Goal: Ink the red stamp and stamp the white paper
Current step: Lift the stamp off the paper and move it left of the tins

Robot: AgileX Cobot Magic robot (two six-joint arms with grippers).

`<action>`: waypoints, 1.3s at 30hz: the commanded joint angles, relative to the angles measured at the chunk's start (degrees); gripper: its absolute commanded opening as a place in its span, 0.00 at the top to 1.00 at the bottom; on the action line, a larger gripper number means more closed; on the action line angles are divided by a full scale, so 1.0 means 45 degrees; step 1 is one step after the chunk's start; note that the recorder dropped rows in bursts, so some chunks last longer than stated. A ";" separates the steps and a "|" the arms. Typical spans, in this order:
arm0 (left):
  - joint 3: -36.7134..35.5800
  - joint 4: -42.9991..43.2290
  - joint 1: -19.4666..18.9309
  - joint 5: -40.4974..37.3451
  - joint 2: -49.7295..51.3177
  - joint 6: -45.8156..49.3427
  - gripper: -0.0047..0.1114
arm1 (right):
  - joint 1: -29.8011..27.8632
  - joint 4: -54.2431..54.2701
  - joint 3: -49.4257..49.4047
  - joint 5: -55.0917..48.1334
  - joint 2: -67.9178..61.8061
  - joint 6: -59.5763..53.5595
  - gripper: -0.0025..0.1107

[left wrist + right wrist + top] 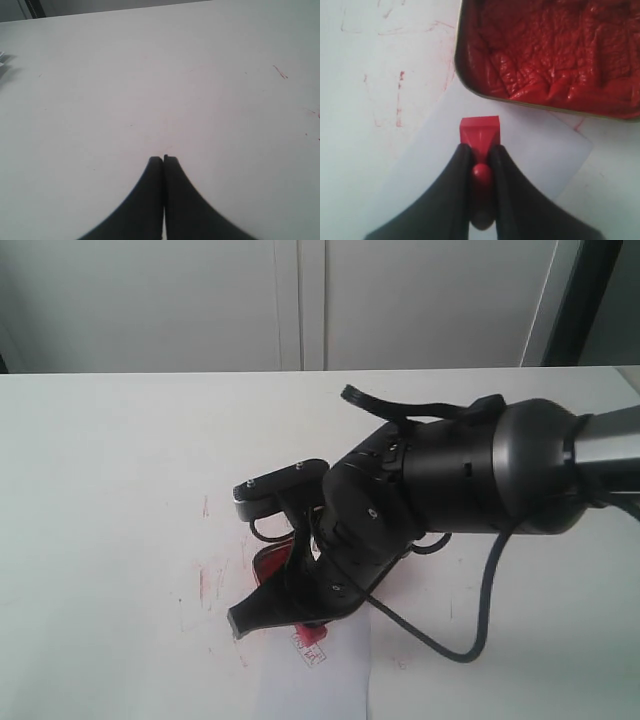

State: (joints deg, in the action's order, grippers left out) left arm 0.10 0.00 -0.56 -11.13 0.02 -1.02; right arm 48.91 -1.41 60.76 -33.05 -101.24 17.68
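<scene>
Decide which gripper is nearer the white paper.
Right. The right gripper holds the red stamp over the white paper. The left gripper is shut over the table, with no paper in its view.

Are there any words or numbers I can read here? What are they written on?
Red stamped mark on the white paper: too blurred to read.
The red stamp, the ink tin and the table: no words or numbers on them.
</scene>
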 commanded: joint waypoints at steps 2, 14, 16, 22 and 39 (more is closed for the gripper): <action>-0.0023 -0.0072 0.0035 0.0000 -0.0005 -0.0050 0.96 | -0.0047 -0.0292 -0.0039 0.0040 0.0745 0.0296 0.98; -0.0023 -0.0072 0.0035 0.0000 -0.0005 -0.0050 0.96 | -0.0047 -0.0350 -0.0039 0.0369 0.1037 0.0329 0.98; -0.0023 -0.0072 0.0035 0.0000 -0.0005 -0.0050 0.96 | -0.0047 -0.0350 -0.0039 0.0654 0.1037 0.0329 0.98; -0.0023 -0.0072 0.0035 0.0000 -0.0005 -0.0050 0.96 | -0.0096 -0.0070 -0.0039 0.2256 0.1013 0.0329 0.98; -0.0023 -0.0072 0.0035 0.0000 -0.0005 -0.0050 0.96 | -0.2556 0.4055 0.2965 0.1771 -0.1590 -0.2001 0.98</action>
State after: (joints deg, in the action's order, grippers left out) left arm 0.10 0.00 -0.56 -11.13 0.02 -1.02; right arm 39.11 10.48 71.07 -21.55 -106.29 15.15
